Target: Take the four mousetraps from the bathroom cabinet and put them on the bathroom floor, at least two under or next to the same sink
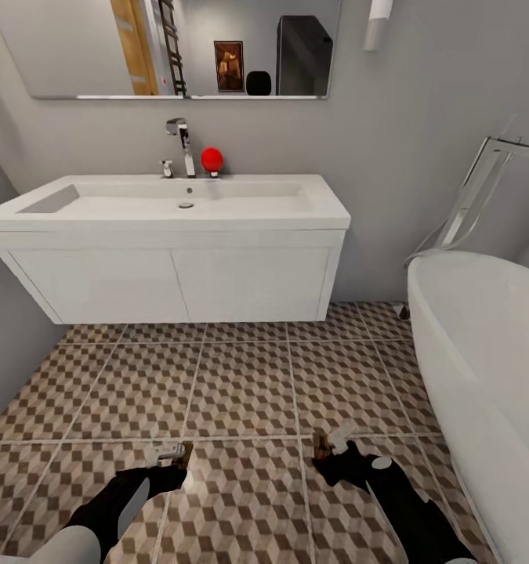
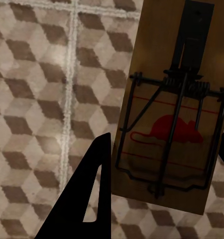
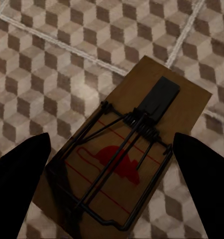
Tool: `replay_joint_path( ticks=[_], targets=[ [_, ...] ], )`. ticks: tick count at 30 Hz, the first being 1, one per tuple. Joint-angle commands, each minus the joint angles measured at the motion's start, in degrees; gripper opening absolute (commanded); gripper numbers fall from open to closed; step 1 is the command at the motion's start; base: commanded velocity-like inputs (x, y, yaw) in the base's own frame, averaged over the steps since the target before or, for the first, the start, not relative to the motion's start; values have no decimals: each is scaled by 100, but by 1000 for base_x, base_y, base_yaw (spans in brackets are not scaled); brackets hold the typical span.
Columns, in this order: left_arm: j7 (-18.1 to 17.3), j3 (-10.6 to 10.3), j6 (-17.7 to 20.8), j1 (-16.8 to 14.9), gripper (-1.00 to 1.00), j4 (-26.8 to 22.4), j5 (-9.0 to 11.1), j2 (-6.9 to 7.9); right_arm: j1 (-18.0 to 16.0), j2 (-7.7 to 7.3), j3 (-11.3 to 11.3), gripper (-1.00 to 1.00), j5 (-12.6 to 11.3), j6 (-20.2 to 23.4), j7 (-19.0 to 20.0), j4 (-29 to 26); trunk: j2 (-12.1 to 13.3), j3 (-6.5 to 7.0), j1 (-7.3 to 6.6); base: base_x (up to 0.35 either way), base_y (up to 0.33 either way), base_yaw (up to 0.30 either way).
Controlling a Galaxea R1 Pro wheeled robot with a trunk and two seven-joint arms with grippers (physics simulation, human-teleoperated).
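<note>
Both arms hang low over the patterned bathroom floor (image 1: 240, 392), in front of the white sink (image 1: 170, 207). My left gripper (image 1: 170, 454) is shut on a brown mousetrap (image 1: 185, 453). In the left wrist view that mousetrap (image 2: 167, 114) sits between the dark fingers (image 2: 87, 199), its wire bar and red mouse print facing the camera. My right gripper (image 1: 332, 445) is shut on a second mousetrap (image 1: 320, 443). The right wrist view has this mousetrap (image 3: 122, 159) spanning the gap between the two fingers (image 3: 17, 179), above the tiles. The cabinet is in view.
A white oval bathtub (image 1: 491, 368) with a chrome floor tap (image 1: 483, 188) stands at the right, close to my right arm. A grey wall (image 1: 5, 337) closes the left side. A red ball (image 1: 211, 159) rests by the sink tap (image 1: 182, 145), under a wide mirror (image 1: 178, 47).
</note>
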Motion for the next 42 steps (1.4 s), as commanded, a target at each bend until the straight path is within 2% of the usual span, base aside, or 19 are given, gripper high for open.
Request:
replay_joint_path(
  ticks=[1, 3, 5, 8, 9, 13, 15, 18, 21, 24, 26, 28, 35, 42],
  targets=[
    [18, -28, 28, -1, -100, -10, 37, 10, -2, 7, 5, -100, 65, -91, -35, -100, -2, -5, -1, 0, 0, 0],
    [16, -19, 32, -1, -100, -10, 28, 10, -2, 43, 4, -100, 67, -145, -173, -166, -2, -6, -1, 0, 0, 0],
    [24, -13, 90, -7, -100, -16, -5, 8, -31, 188, 4, -100, 68, -173, -601, -285, -2, -6, -1, 0, 0, 0],
    [29, -11, 446, -92, -100, -74, -41, 12, -231, 338, 8, -100, 61, -137, -925, -344, -2, -6, -1, 0, 0, 0],
    [27, -10, 714, -189, -100, -203, -48, 19, -354, 371, 8, -100, 56, -93, -979, -347, -2, -6, -1, 0, 0, 0],
    [30, -10, 1865, -630, -100, -1072, -58, 30, -745, 436, 7, -100, 42, 120, -1040, -314, -2, -6, -1, 0, 0, 0],
    [31, -9, 2122, -863, -100, -1337, -59, 31, -832, 446, 9, -100, 35, 148, -1009, -308, -2, -6, -1, 0, 0, 0],
    [29, -13, 2224, -1004, -100, -1419, -56, 37, -870, 450, 7, -100, 24, 147, -758, -280, -2, -6, -1, 0, 0, 0],
    [25, -29, 2109, -1050, -100, -1086, -58, 48, -883, 452, 10, -100, 25, 64, -401, -104, -2, -6, -1, 0, 0, 0],
    [5, -42, 1364, -1066, -100, -631, -58, 55, -887, 452, 12, -100, 25, -142, -212, 85, -2, -6, -1, 0, 0, 0],
    [-5, -64, 719, -1070, -100, -362, -54, 60, -888, 452, 15, -100, 25, -232, -156, 159, -2, -6, -1, 0, 0, 0],
    [-12, -75, 381, -1072, -100, -149, -50, 97, -889, 452, 22, -100, 25, -265, -131, 196, -2, -6, -1, 0, 0, 0],
    [-128, -78, 224, -1073, -100, -52, -44, 149, -889, 446, 34, -100, 30, -278, -119, 213, -2, -6, -1, 0, 0, 0],
    [-160, -80, 220, -1073, -100, -81, -42, 55, -889, 418, 35, -100, 34, -300, -106, 182, -2, -6, -1, 0, 0, 0]
  ],
)
